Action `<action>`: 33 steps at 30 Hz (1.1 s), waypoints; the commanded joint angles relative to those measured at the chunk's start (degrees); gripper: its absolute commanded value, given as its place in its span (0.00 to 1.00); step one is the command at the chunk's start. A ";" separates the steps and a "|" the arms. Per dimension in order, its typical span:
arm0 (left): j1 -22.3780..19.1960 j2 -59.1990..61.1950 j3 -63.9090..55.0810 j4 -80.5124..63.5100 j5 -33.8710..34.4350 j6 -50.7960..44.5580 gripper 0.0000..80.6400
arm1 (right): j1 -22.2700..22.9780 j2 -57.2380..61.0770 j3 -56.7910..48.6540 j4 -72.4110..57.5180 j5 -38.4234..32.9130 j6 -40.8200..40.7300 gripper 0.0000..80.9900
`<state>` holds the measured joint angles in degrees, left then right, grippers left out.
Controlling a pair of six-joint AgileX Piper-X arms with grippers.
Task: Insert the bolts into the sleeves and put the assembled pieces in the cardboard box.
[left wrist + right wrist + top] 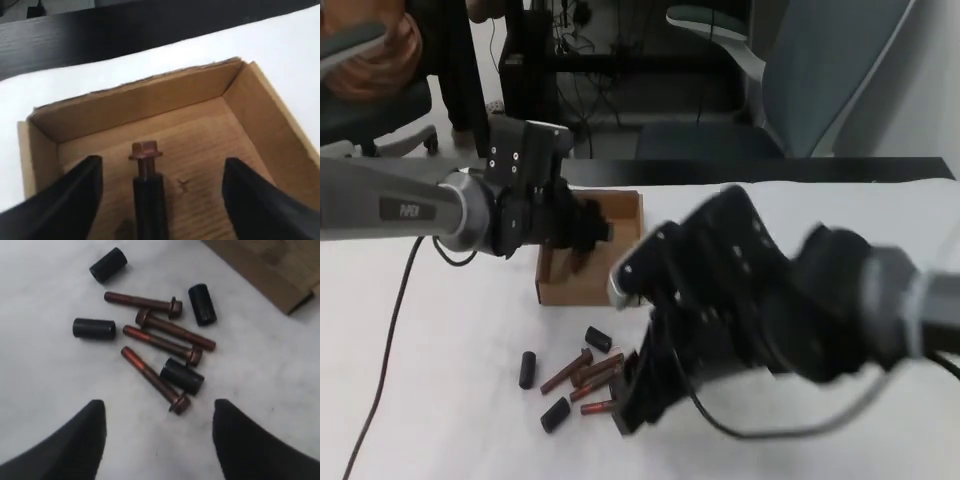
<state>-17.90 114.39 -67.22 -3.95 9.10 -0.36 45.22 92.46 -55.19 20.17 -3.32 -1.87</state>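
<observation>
My left gripper (160, 200) hangs open over the cardboard box (150, 100). Between its fingers, touching neither, an assembled piece (147, 190) lies on the box floor: a reddish bolt with its head sticking out of a black sleeve. In the high view this gripper (588, 228) is above the box (620, 205). My right gripper (160, 440) is open just above the table, close to a pile of several copper-coloured bolts (165, 342) and several black sleeves (94, 328). The high view shows the same gripper (628, 400) beside those bolts (582, 372) and sleeves (528, 370).
A white cloth (440, 400) covers the bench, with free room left of the parts. A black cable (390, 340) trails over it on the left. Office chairs (820, 70) stand beyond the bench's dark far edge.
</observation>
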 commanded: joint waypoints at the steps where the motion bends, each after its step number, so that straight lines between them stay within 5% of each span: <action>1: 0.23 -2.90 -0.69 -0.67 0.88 -2.85 0.87 | -2.91 3.35 -4.01 -0.44 -2.85 -5.35 0.64; 6: 2.79 -11.10 -0.57 6.35 0.78 -3.04 0.87 | -6.77 8.35 -9.48 -0.25 -10.01 -12.25 0.64; 13: 8.65 -20.96 -0.57 19.36 2.16 -0.45 0.87 | -6.17 17.21 -18.73 4.14 -13.68 -19.75 0.64; 18: 11.65 -22.45 -0.57 23.10 7.21 -0.45 0.87 | -6.06 23.88 -26.44 12.68 -8.78 -27.59 0.63; 24: 11.90 -23.50 -0.57 25.15 8.22 0.80 0.87 | -6.73 26.38 -29.63 12.85 -6.94 -32.49 0.39; 33: 11.90 -24.51 -0.57 26.20 9.12 0.36 0.87 | -5.62 30.36 -30.21 12.74 -6.84 -33.97 0.39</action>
<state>-6.02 91.19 -67.51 21.78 17.74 0.00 38.86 121.64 -85.02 32.65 -10.16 -34.68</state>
